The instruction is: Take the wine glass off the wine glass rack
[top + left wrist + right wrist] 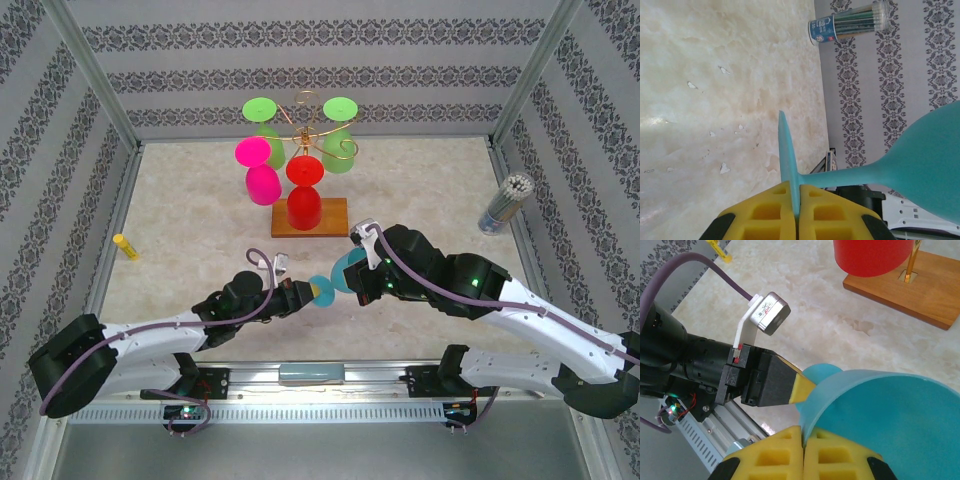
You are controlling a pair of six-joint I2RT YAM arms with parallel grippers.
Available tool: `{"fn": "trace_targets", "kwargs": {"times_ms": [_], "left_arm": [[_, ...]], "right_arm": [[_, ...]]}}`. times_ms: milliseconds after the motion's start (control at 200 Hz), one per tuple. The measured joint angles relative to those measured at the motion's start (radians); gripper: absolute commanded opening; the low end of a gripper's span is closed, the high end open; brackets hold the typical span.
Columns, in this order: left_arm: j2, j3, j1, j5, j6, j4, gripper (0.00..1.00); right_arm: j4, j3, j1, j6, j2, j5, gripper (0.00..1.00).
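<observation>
The teal wine glass is off the wine glass rack. It hangs on its side over the near middle of the tabletop, with the rack well apart at 12 o'clock from it. Both tools hold it at once. The left tool is clamped on the thin edge of the glass's foot, its yellow pads closed flat against the disc. The right tool is clamped on the wall of the bowl at its rim.

The main risk seems to be this double grip on one stiff object. If the arms pull or twist in different directions, the narrow stem takes the strain, or the glass pops out of the weaker hold. Both holds look slim: a thin disc edge on one side, a smooth curved wall on the other. If either tool lets go, the glass will probably swing about the remaining pinch and could slip down to the tabletop.

In the top view the left arm reaches in low from 8 o'clock, its wrist level and the tool pointing toward 3 o'clock. The right arm comes from 4 o'clock, elbow raised, its tool pointing toward 9 o'clock. The two tools are almost nose to nose, with the glass between them.
</observation>
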Motion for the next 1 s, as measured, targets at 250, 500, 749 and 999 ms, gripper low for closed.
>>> {"fn": "trace_targets", "kwargs": {"times_ms": [250, 500, 749, 999], "left_arm": [[-0.031, 0.007, 0.000, -0.012, 0.005, -0.032, 0.22], [-0.041, 0.022, 0.000, -0.014, 0.020, -0.064, 0.44], [-0.129, 0.050, 0.000, -0.040, 0.048, -0.237, 0.45], [-0.279, 0.120, 0.000, -0.111, 0.130, -0.524, 0.43]], "right_arm": [[0.003, 0.000, 0.000, 0.000, -0.002, 0.000, 0.00], [0.002, -0.001, 0.000, 0.000, -0.002, 0.008, 0.00], [-0.028, -0.001, -0.007, 0.000, 0.000, 0.058, 0.00], [-0.036, -0.001, -0.054, 0.004, 0.020, 0.098, 0.00]]}}
